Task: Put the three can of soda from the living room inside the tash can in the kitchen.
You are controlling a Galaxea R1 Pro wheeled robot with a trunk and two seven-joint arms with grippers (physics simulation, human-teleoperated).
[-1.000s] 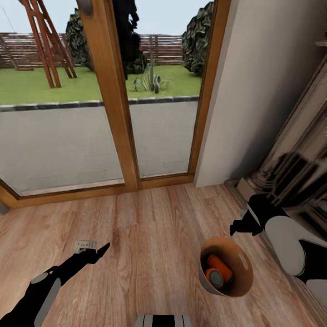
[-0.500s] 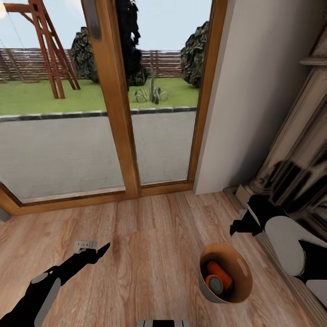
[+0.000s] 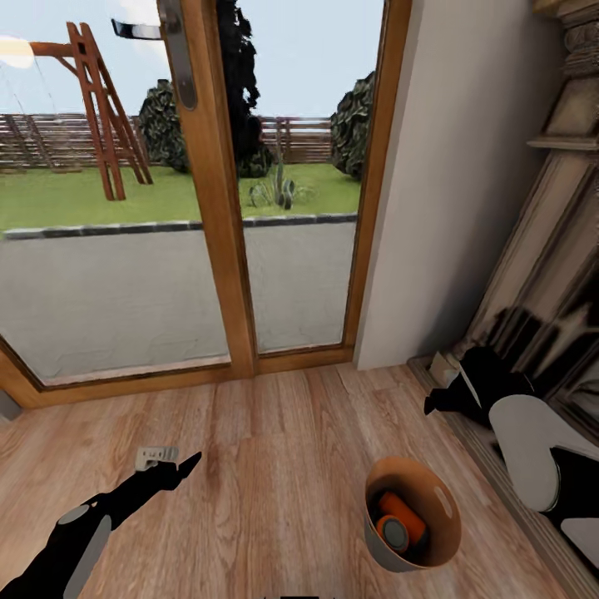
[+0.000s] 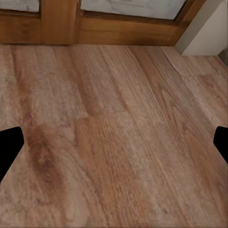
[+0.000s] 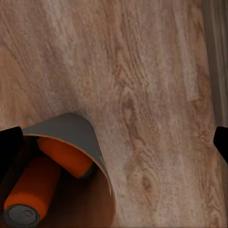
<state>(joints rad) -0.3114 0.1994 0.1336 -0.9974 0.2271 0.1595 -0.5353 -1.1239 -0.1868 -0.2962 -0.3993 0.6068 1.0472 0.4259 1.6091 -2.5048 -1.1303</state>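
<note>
The tash can (image 3: 384, 545) stands on the wood floor at the lower right of the head view, pale grey outside and tan inside. Two orange cans of soda lie in it; one (image 3: 399, 517) shows its grey top, and in the right wrist view they appear as one (image 5: 64, 154) above another (image 5: 33, 190) inside the bin wall (image 5: 71, 126). The dark blue can is hidden or out of view. My right gripper (image 3: 433, 406) hangs open above and beyond the bin, holding nothing. My left gripper (image 3: 187, 462) is open over bare floor, its fingertips (image 4: 9, 145) spread wide.
Wooden-framed glass garden doors (image 3: 218, 249) fill the far side, with lawn and a swing frame outside. A pale wall corner (image 3: 433, 208) and the carved stone fireplace (image 3: 549, 274) close off the right. Wood floor (image 3: 274, 466) lies open between the arms.
The whole picture has slid downward, so the camera moved. The right gripper sits a little farther above the bin than before. The cans inside have not shifted.
</note>
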